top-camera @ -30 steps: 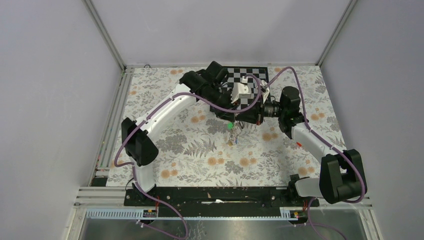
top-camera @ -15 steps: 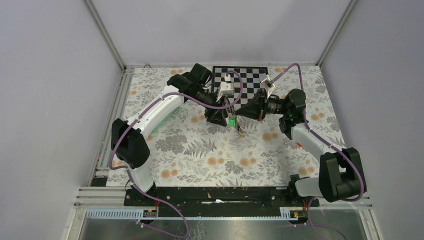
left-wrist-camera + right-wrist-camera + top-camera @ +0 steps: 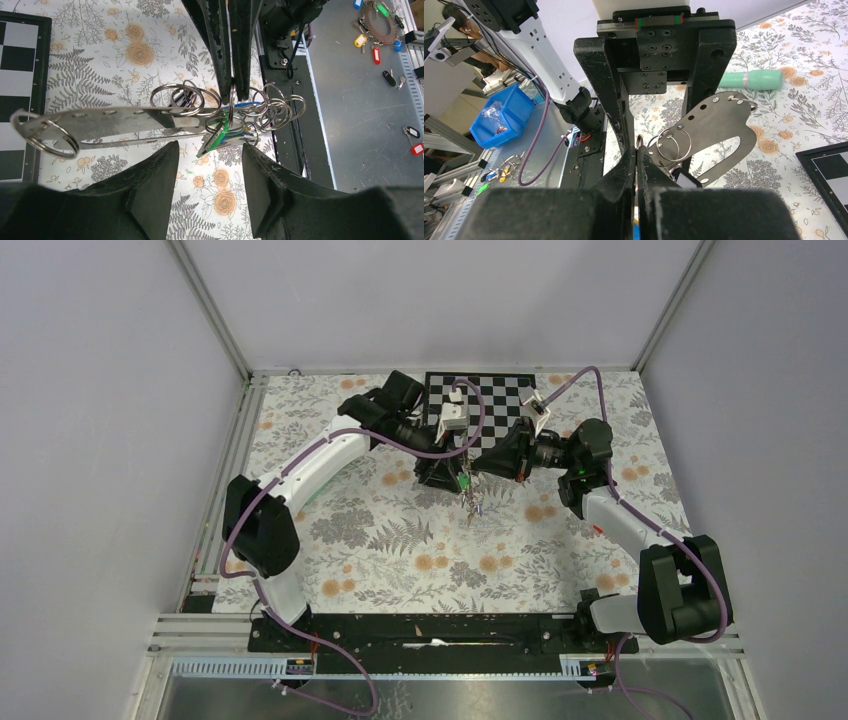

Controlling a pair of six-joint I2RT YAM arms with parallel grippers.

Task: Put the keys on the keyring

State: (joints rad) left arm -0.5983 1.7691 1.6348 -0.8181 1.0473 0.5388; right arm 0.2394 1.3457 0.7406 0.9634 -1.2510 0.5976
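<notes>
A: Entry one, the tools?

B: The right gripper [image 3: 234, 92]: fingers pressed together, nipping the keyring [image 3: 639, 140] by its thin edge, in mid-air above the flowered cloth [image 3: 400, 540]. The left gripper [image 3: 210, 152]: fingers parted to a middling gap with nothing between them, tips just beside the hanging bunch.

A: Entry two, the keys?

B: The keys [image 3: 220, 135]: hanging in a bunch directly under the right gripper's tips, tangled among loose rings [image 3: 272, 107]. One green head is plain and a blue sliver shows behind it. Any others are hidden in the tangle. Whether any key is threaded on the pinched keyring, cannot tell.

A: Entry three, fittings?

B: One metal plate [image 3: 100, 122]: flat, silvery, punched with a row of holes, lying level in the air. A large ring [image 3: 45, 137] hangs at its left end in the left wrist view. Its other end is lost behind the rings. How it is held up cannot be made out.

A: Markings, brands, lettering?

B: Coloured tags [image 3: 376, 54] on the grey bench [image 3: 360, 115] past the table's edge: red, yellow, green, blue, black. Any lettering is too small to read. The checkerboard [image 3: 490, 395]: black and white squares, partly covered by both arms from above.

A: Remainder?

B: One mint-green tube [image 3: 751, 80] lying on the cloth beyond the left gripper. One blue bin [image 3: 499, 117] off the table, contents blurred. From above the bunch is a speck, and the keyring cannot be picked out there.
</notes>
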